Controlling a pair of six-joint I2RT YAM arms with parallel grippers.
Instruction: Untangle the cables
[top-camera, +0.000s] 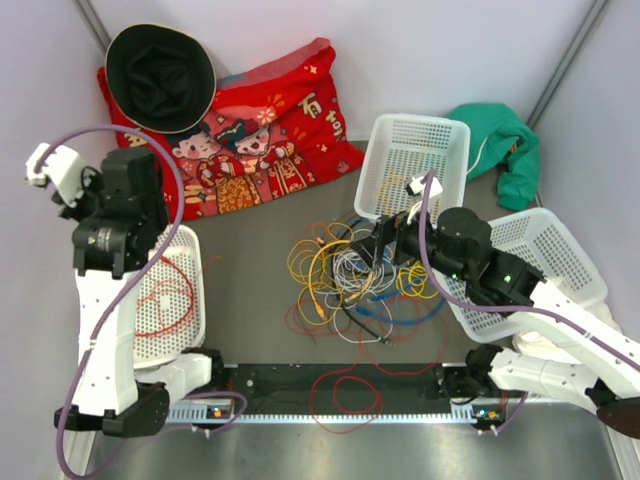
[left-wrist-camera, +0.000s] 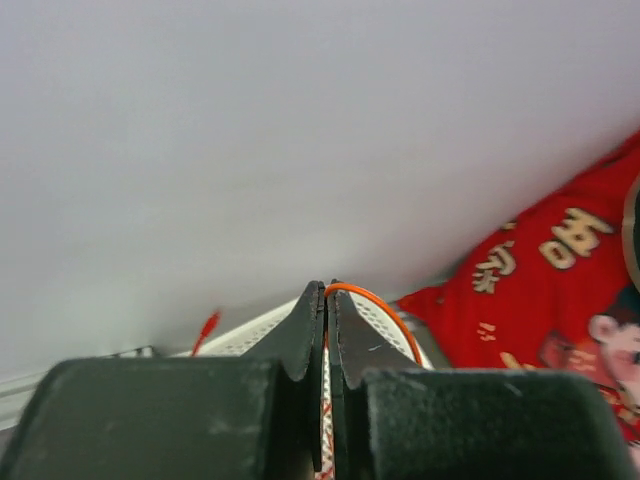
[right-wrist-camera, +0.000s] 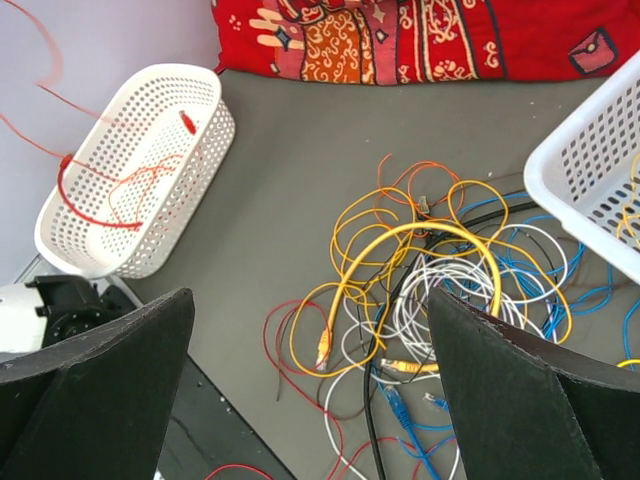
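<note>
The cables (top-camera: 350, 275) lie in a tangled pile of yellow, white, blue, black and red loops mid-table, also seen in the right wrist view (right-wrist-camera: 430, 290). My right gripper (top-camera: 380, 243) hovers open high above the pile, its jaws (right-wrist-camera: 310, 300) wide apart with nothing between them. My left gripper (left-wrist-camera: 328, 290) is raised over the left white basket (top-camera: 190, 250) and is shut on a thin red cable (left-wrist-camera: 385, 305) that arcs out from its tips. More of that red cable (right-wrist-camera: 100, 215) hangs down into this basket (right-wrist-camera: 210, 100).
A white basket (top-camera: 415, 150) stands behind the pile and another (top-camera: 560, 260) under the right arm. A red cushion (top-camera: 270, 140), a black hat (top-camera: 160, 75) and a green cloth (top-camera: 500, 140) lie at the back. A red cable (top-camera: 345, 395) drapes over the front rail.
</note>
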